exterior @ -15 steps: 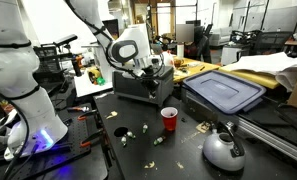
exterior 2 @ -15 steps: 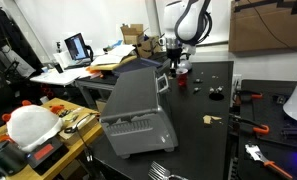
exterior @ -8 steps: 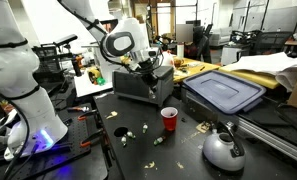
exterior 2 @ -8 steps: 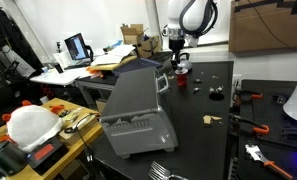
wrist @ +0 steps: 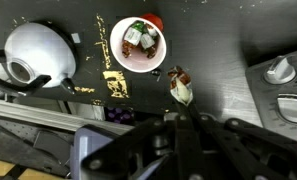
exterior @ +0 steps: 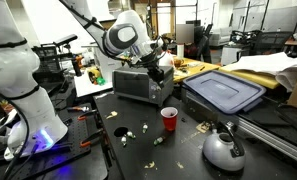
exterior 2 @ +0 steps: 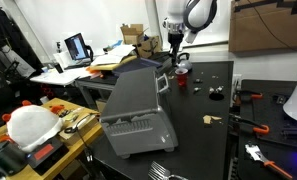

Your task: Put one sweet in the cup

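The small red cup [exterior: 169, 119] stands on the dark table in front of the toaster oven; it also shows in an exterior view [exterior 2: 182, 70]. In the wrist view the cup [wrist: 140, 45] is seen from above with wrapped sweets inside. One wrapped sweet [wrist: 181, 87] is held between my gripper's fingers. More sweets [exterior: 121, 131] are scattered on the table. My gripper [exterior: 158, 66] hangs well above the table near the red cup, its fingers [wrist: 181, 115] closed together on the wrapped sweet.
A grey toaster oven [exterior: 138, 86] stands behind the cup. A silver kettle [exterior: 223, 150] sits near the table's front. A blue-lidded bin [exterior: 224, 92] is beside it. Tools lie along the table's edge [exterior 2: 250, 122].
The arm has lifted up and away from the table, and the gripper has risen near the red cup. The cup and the sweets on the table have not moved.
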